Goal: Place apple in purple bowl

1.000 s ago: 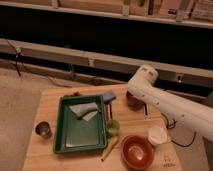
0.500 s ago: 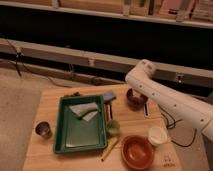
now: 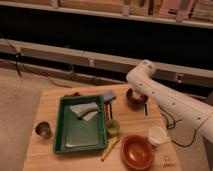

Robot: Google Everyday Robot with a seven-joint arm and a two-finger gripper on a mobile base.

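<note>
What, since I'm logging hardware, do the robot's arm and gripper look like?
The arm is smooth, white and tubular, with a rounded joint at its bend; a row of small dark dots but no cables show on it. The gripper, at the purple bowl, is too hidden to describe.

Hand [image 3: 136, 92] close over purple bowl [image 3: 133, 100]

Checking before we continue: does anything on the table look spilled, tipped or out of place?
Nothing spilled or tipped. Only a crumpled cloth with a long green object on it lies in the green tray, and a yellow stick lies slantwise by its corner. The gripper is at the purple bowl; the apple sits beside the tray.
</note>
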